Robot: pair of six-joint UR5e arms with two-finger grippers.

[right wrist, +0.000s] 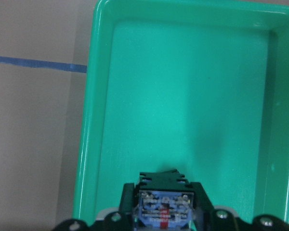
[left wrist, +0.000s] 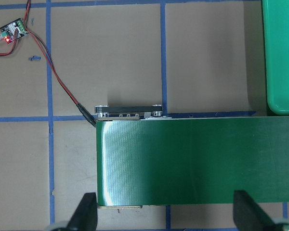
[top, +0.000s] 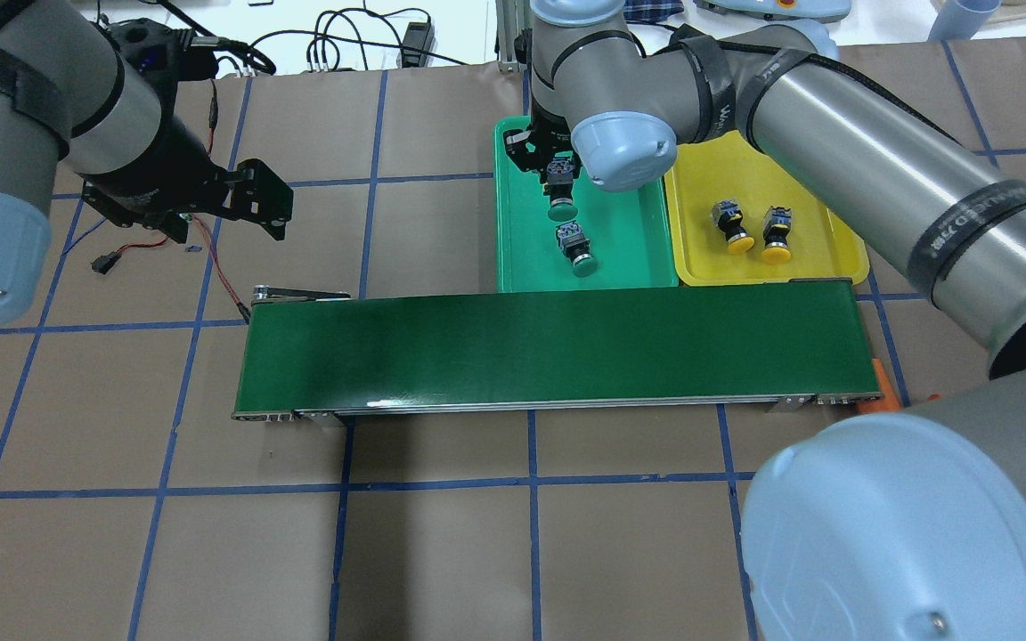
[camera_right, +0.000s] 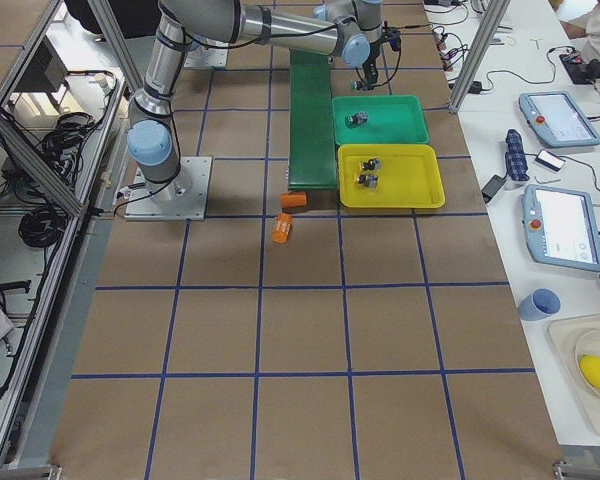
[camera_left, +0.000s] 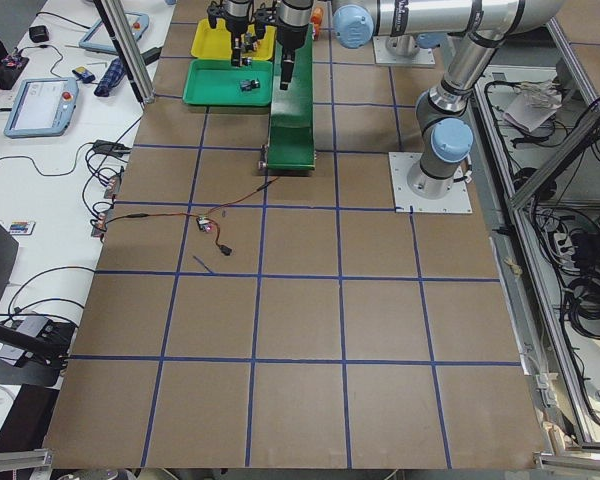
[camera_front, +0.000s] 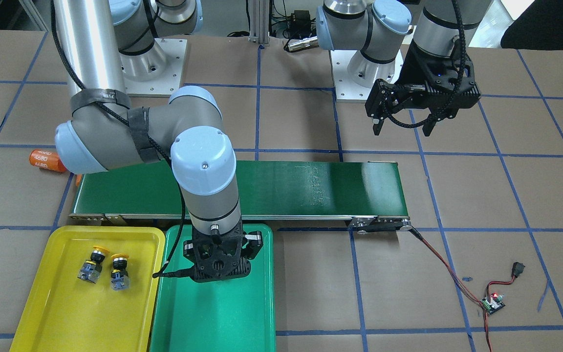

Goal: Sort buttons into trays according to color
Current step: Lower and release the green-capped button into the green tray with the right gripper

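Pinched in the right gripper (top: 556, 175), a held green button (right wrist: 164, 210) is seen over the green tray (top: 629, 254). A second green button (top: 575, 248) is laid in the green tray, just beside the held one. One yellow button (camera_front: 93, 264) and another yellow button (camera_front: 119, 272) are laid side by side in the yellow tray (camera_front: 66, 313), set just beside the green tray. A conveyor belt (top: 557, 352) is run along the green tray's short end. The left gripper (camera_front: 402, 131), fingers spread wide, is poised well apart from the green tray. The table (top: 442, 552) is papered brown and gridded with blue tape; an orange cylinder (camera_front: 47, 160) and a controller board (camera_front: 493, 303) are noted on it.
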